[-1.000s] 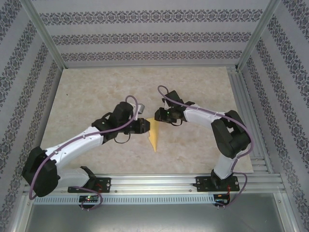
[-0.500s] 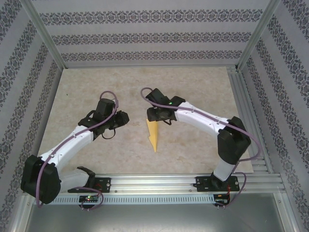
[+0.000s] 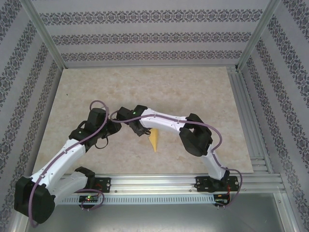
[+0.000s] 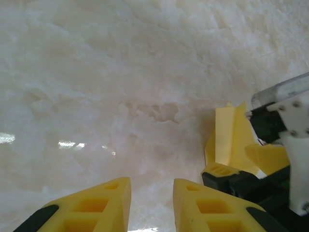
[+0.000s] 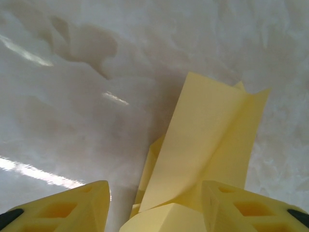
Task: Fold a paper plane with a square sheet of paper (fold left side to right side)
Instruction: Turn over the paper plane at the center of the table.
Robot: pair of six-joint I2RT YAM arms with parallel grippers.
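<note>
Right arm now reaches leftward; left arm sits pulled back. Right pincer [image 5: 154,193], jaws apart, straddles the far end of the narrow yellow-orange paper dart [image 5: 207,135], mid-counter [image 3: 193,92]. Left pincer [image 4: 152,198] slightly apart, empty. Paper likely light, limp, springy; pinch along the crease.

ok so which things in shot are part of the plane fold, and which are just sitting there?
Part of the job:
- paper plane, folded, yellow
- left gripper
- right gripper

Just there:
- marble-look table
- aluminium frame rail
- patterned walls
</note>
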